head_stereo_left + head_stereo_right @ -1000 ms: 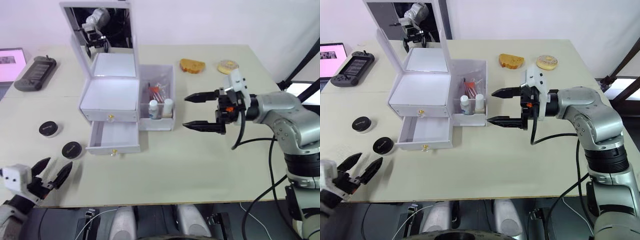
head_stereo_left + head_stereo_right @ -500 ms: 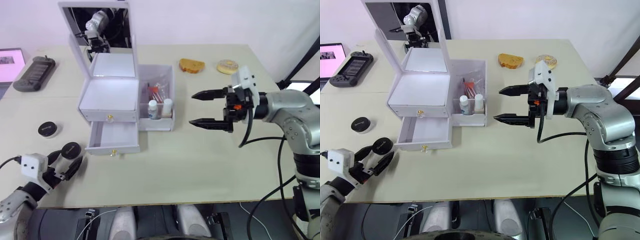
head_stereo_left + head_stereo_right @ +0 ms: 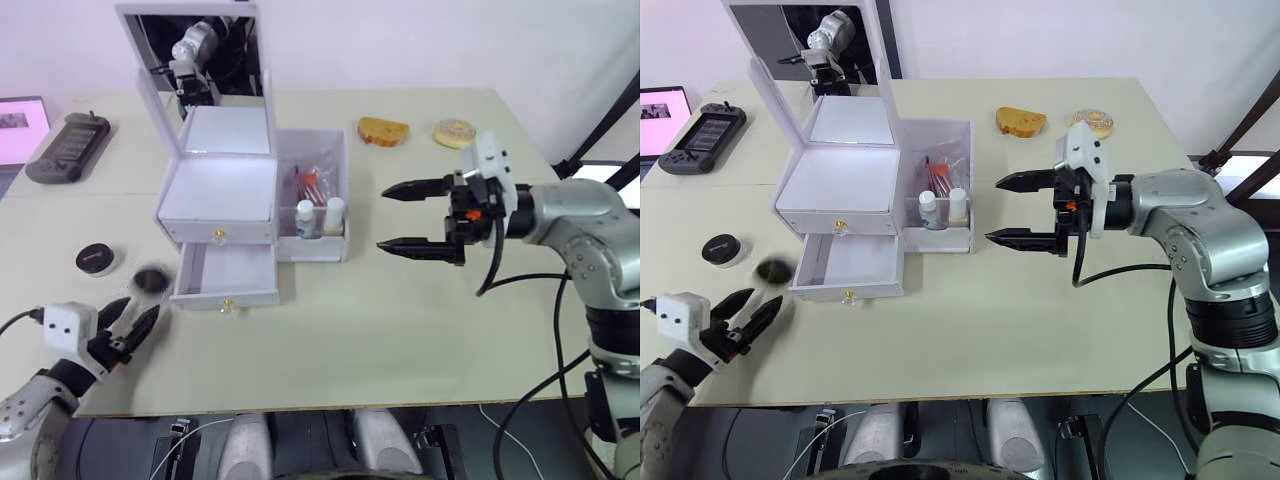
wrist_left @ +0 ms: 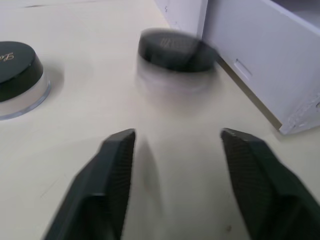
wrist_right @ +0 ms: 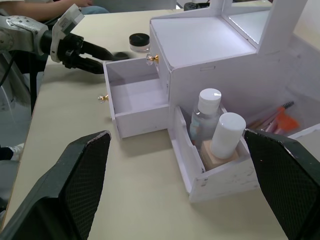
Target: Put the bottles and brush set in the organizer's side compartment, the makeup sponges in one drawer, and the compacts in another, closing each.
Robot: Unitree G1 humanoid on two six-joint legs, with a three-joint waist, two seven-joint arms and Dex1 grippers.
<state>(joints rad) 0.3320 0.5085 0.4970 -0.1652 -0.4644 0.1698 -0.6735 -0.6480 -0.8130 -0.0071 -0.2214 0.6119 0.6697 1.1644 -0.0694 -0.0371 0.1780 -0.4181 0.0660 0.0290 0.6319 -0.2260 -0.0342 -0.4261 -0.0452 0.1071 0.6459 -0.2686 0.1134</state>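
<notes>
ok, left gripper (image 4: 172, 145) partly open and empty, blurred compact (image 4: 176, 47) just ahead beside open drawer (image 3: 228, 274), right gripper (image 3: 412, 216) wide apart, empty, near side compartment (image 3: 335, 245)

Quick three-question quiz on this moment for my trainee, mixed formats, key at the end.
1. True or false: the lower drawer is open and empty.
2. Where are the two bottles? A) side compartment B) lower drawer C) table
3. Fill in: the left gripper is ____, with the nearer compact lying just beyond its fingertips.

Key: 1 true; 2 A; 3 open
</notes>
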